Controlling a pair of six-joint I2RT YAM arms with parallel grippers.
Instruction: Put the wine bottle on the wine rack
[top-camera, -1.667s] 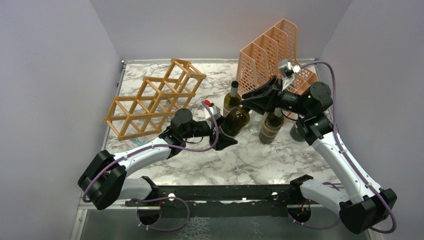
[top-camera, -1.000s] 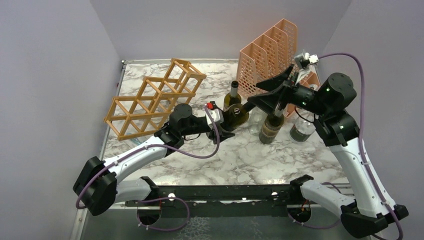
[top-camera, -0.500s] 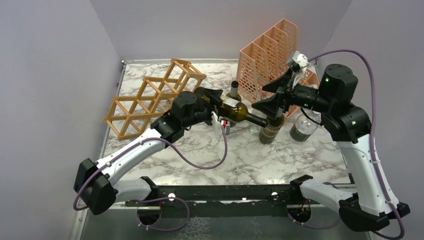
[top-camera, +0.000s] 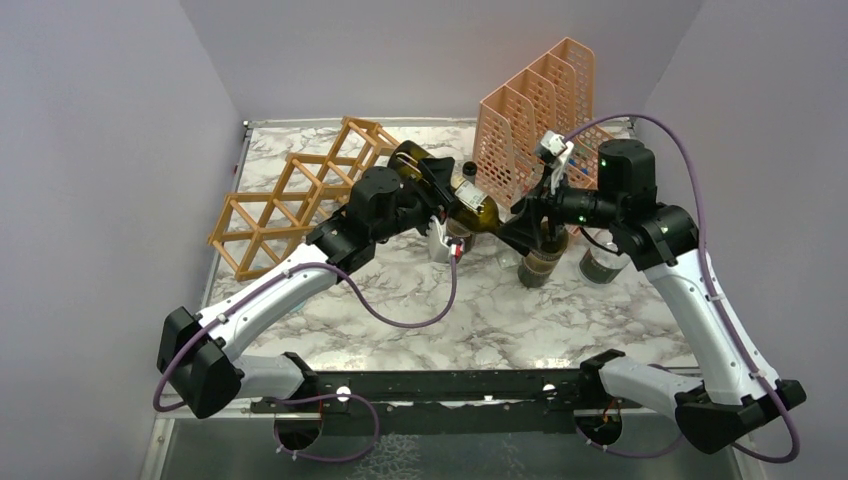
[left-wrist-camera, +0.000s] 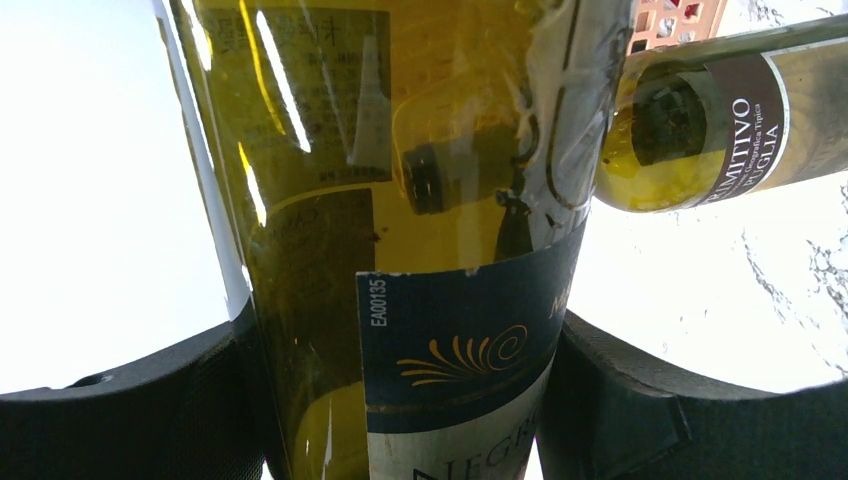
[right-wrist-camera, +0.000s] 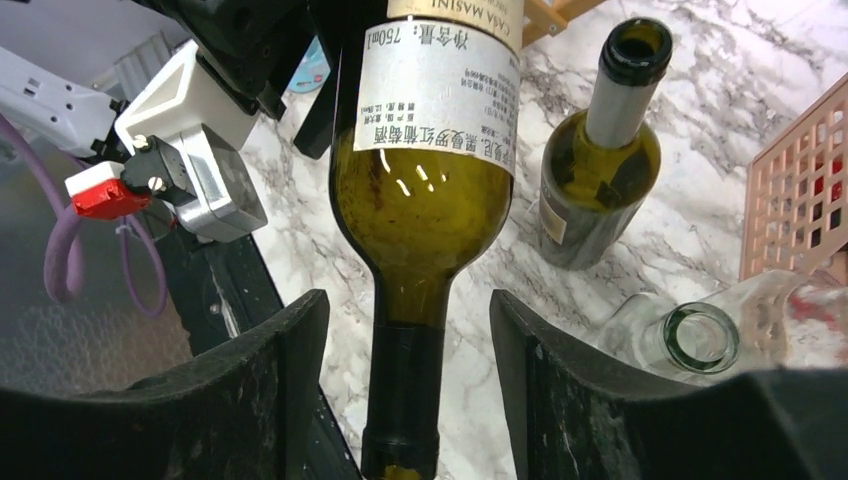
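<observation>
Left gripper (top-camera: 432, 197): clamped on the wine bottle (top-camera: 470, 207) around its labelled body; in the left wrist view both black pads (left-wrist-camera: 150, 400) press against the glass
Right gripper (top-camera: 520, 225): spread, one finger (right-wrist-camera: 265, 390) on each side of the bottle's neck, a gap showing on both sides, so it is not gripping
Wine bottle: off the table (top-camera: 500, 310), lying nearly level in the air, base end toward the rack, neck pointing right between the right gripper's fingers
Wine rack (top-camera: 300, 200): on the left part of the table, wooden cells open, no bottle in any of them; the held bottle's base is near its far right end, and contact cannot be judged
Green bottle (right-wrist-camera: 600, 160): upright on the table beside the held one
Clear glass vessel (right-wrist-camera: 700, 340): upright, open mouth up, just below the right gripper
File holder (top-camera: 530, 110): peach mesh, at the back right
</observation>
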